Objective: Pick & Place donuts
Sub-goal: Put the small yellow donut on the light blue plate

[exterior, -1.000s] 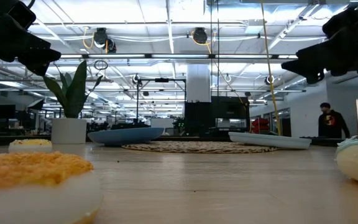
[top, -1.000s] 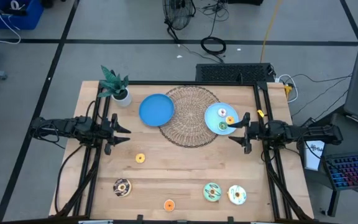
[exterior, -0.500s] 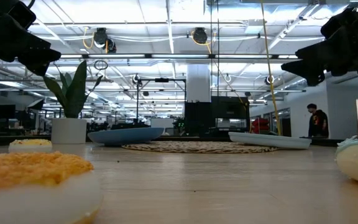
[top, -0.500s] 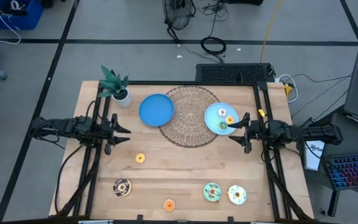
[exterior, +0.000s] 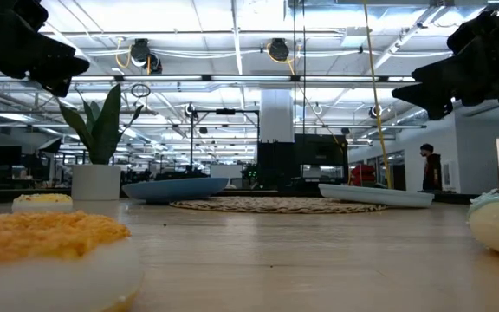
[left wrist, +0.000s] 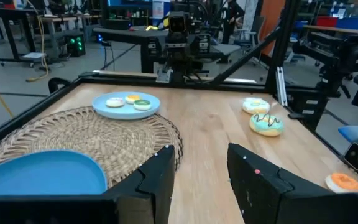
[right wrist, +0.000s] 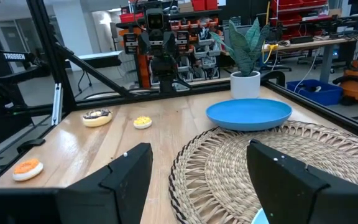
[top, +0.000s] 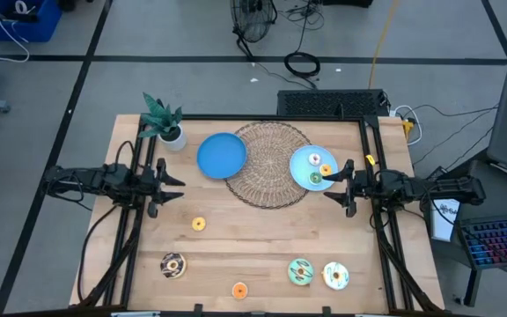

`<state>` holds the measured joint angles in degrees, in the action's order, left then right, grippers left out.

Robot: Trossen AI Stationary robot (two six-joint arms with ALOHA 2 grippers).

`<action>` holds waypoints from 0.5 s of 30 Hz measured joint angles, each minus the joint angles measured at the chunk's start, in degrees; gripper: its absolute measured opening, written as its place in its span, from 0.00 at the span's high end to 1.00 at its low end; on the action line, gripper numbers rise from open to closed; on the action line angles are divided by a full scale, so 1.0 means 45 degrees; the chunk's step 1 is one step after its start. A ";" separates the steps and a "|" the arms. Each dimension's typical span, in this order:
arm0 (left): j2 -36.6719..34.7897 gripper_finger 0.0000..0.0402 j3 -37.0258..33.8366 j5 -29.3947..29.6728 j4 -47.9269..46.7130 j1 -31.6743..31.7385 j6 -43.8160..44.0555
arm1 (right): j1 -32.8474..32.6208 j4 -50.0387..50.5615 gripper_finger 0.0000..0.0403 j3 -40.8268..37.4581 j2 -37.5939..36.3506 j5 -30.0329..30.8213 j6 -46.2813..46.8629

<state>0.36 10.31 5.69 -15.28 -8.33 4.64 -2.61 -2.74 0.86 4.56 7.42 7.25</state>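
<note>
Five donuts lie flat on the bare table: a small yellow one [top: 198,224], a chocolate one [top: 172,264], a small orange one [top: 239,290], a green-frosted one [top: 300,271] and a white-frosted one [top: 335,276]. Three tiny donuts, pale [top: 315,160], yellow [top: 326,170] and green [top: 315,179], sit on the light blue plate [top: 303,158]. My left gripper [top: 172,187] hovers open above the table's left side. My right gripper [top: 333,183] hovers open beside that plate. Both wrist views show the fingers apart, left [left wrist: 197,180] and right [right wrist: 201,180], with nothing between them.
A darker blue plate [top: 222,155] overlaps the round wicker mat [top: 267,189] at the table's far middle. A potted plant [top: 164,121] stands at the far left corner. Black frame rails run along both sides. A person [exterior: 429,166] walks in the room behind.
My left gripper has crept a little up. The donuts and plates have kept their places. The person in the room behind has walked leftward in the low view.
</note>
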 joint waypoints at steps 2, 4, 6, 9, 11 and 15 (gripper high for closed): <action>0.0000 0.63 0.0000 0.0069 0.0156 0.0000 -0.0363 | 0.0000 -0.0005 0.40 0.0000 0.0000 0.0000 0.0000; 0.0000 0.63 0.0000 0.0100 0.0540 0.0004 -0.0940 | 0.0000 -0.0005 0.40 0.0000 0.0000 0.0000 0.0000; 0.0000 0.63 0.0000 0.0092 0.1184 0.0003 -0.1331 | 0.0000 -0.0005 0.40 0.0000 0.0000 0.0000 0.0000; 0.0000 0.63 0.0000 0.0101 0.2362 0.0003 -0.1248 | 0.0000 -0.0010 0.40 0.0000 0.0001 0.0000 0.0000; 0.0000 0.63 0.0000 0.0092 0.3189 -0.0001 -0.1342 | 0.0000 -0.0010 0.40 0.0000 0.0005 0.0000 0.0000; 0.0000 0.63 0.0014 0.0405 0.2878 -0.0001 -0.1410 | 0.0000 -0.0010 0.40 0.0000 0.0005 0.0000 0.0000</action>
<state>0.36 10.37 7.51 -2.33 -8.34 -1.70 -2.61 -2.79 0.86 4.58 7.42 7.25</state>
